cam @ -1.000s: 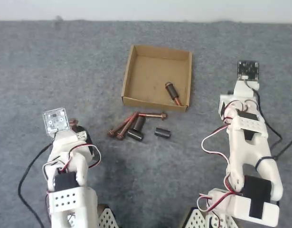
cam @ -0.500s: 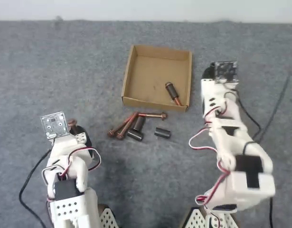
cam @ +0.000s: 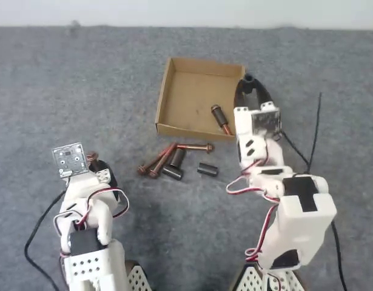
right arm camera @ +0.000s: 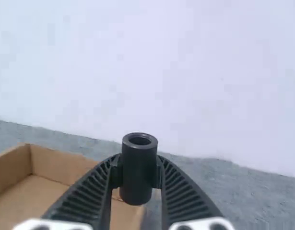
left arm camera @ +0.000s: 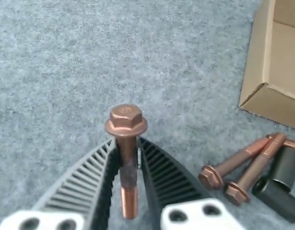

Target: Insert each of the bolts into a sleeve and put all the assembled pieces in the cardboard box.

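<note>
Left pincer (left arm camera: pixel 128 146) gripped a bolt (left arm camera: pixel 126 122) by its shank; right pincer (right arm camera: pixel 139 163) clamped a sleeve (right arm camera: pixel 139 143). Any tilt between them, I reckoned, could jam the bolt at the bore.

— How much of the held bolt (left arm camera: pixel 126 123) shows?
— Head and tip; its mid-shank shows too, between the jaws. From above, the wrist camera (cam: pixel 70 161) covers most of it.
— The box (left arm camera: pixel 260 53)?
— Cut by the frame edge in both wrist views; so is one loose sleeve (left arm camera: pixel 277 196).
— The held sleeve (right arm camera: pixel 139 167)?
— Its lower end shows between the jaws.
</note>
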